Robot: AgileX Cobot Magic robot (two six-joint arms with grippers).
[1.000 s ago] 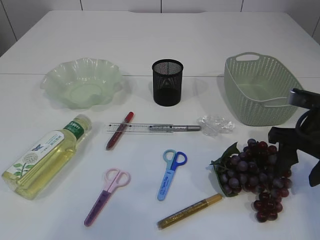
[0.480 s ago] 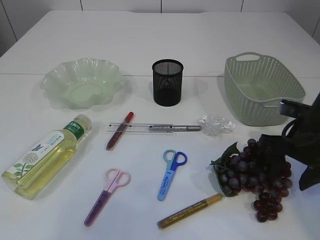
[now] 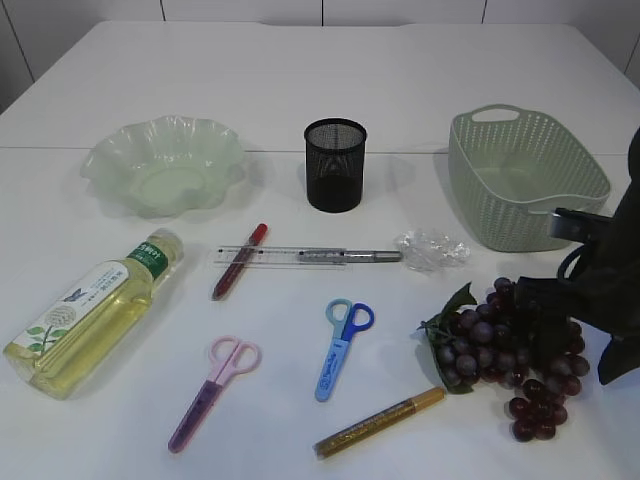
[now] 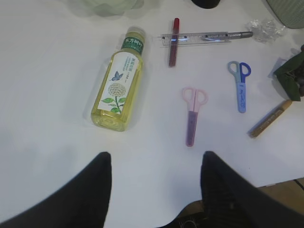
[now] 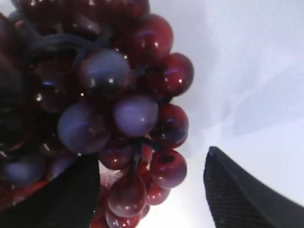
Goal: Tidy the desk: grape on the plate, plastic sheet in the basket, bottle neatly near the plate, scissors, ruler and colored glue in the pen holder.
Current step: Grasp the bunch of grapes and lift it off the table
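Note:
A dark red grape bunch lies at the front right. My right gripper is low over its right side. In the right wrist view its jaws are open with grapes between them. The green plate is at the back left, the black mesh pen holder at the back middle, and the green basket at the back right. The bottle lies on its side at the left. My left gripper is open and empty above the front edge, out of the exterior view.
The clear ruler lies over a red glue pen. The crumpled plastic sheet is by the basket. Blue scissors, pink scissors and a gold glue pen lie at the front middle.
My right arm has moved left and down, from beside the basket onto the right side of the grape bunch. Nothing else has moved.

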